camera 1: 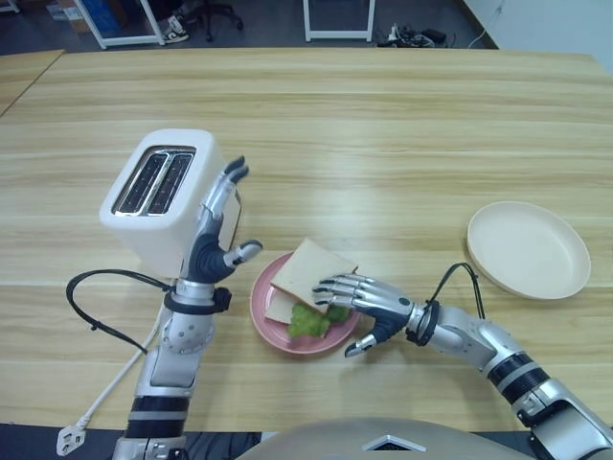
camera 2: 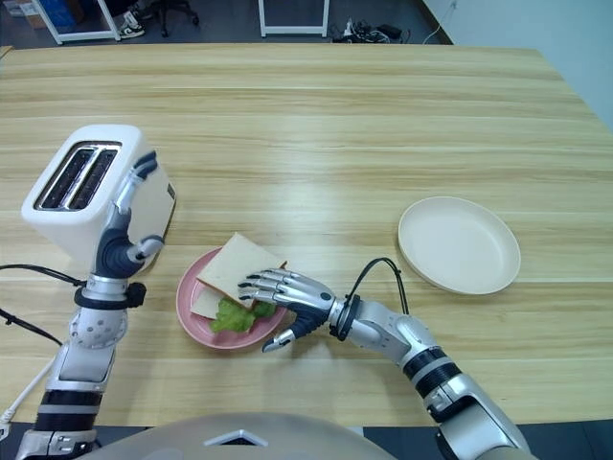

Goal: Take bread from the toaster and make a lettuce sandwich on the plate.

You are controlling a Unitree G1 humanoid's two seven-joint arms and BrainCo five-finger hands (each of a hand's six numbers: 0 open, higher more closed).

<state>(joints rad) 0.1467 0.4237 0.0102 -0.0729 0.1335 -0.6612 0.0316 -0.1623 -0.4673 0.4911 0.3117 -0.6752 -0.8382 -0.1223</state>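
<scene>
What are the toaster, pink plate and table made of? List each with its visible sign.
Toaster: likely smooth cream plastic, slight gloss on rounded corners.
Pink plate: plastic or ceramic, matte, even colour; cannot tell which.
Table: light wood or wood-look laminate, with long grain streaks and plank seams.

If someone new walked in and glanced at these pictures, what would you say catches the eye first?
Most likely the sandwich, bread with lettuce poking out, on the pink plate towards the near edge of the table, with the right hand lying over its right side. Next, the white toaster at the left, its slots looking empty, with the left hand open in the air in front of it.
</scene>
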